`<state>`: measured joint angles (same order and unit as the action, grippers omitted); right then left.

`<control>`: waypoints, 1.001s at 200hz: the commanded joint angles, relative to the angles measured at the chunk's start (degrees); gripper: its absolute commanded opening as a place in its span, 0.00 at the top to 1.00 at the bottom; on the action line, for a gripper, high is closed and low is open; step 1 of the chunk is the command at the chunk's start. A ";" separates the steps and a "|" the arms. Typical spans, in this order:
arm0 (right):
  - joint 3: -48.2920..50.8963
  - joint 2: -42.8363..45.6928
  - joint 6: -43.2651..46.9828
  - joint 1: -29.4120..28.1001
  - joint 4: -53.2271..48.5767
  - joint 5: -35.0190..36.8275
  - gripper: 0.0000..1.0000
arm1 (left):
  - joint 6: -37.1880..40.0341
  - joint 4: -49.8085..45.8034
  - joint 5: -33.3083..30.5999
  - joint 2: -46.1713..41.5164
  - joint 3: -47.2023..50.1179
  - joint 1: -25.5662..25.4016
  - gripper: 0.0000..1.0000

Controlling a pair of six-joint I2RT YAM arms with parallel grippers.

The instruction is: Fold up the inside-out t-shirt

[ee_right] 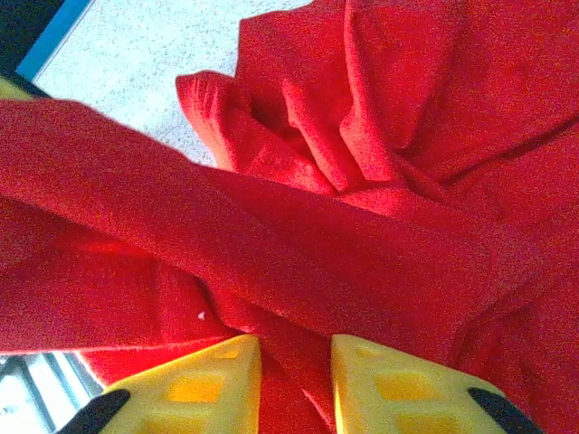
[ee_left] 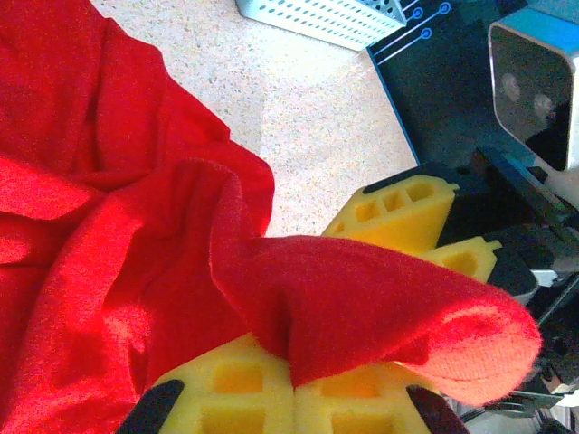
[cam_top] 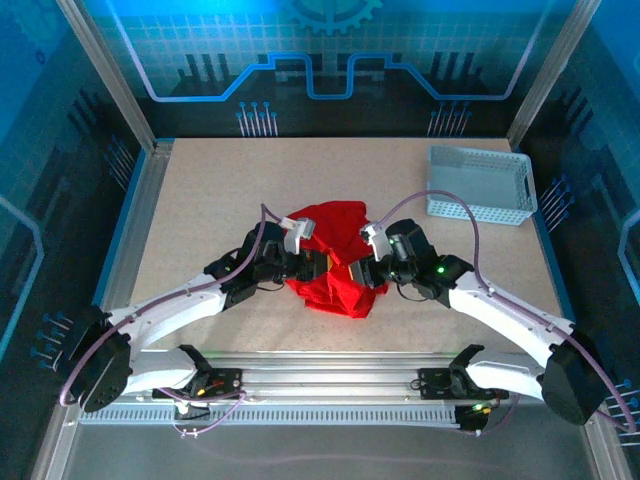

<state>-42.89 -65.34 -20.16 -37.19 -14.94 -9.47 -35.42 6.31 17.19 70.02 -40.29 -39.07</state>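
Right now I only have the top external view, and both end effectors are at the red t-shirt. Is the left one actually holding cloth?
Observer: Yes. The left wrist view shows the left end effector shut, with a fold of the t-shirt pinched at its tips.
Operator: And the right one?
Observer: The right wrist view shows cloth filling the gap in the right end effector; gripped or loose, I can't tell.
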 commanded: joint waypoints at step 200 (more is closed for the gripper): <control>6.50 14.44 -6.63 10.98 -0.38 -10.35 1.00 | 4.45 -4.46 -2.54 4.95 -0.16 0.57 0.92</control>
<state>-38.20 -48.40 -24.69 -26.92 -17.43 -21.28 -32.91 3.81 14.83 74.02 -40.29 -38.39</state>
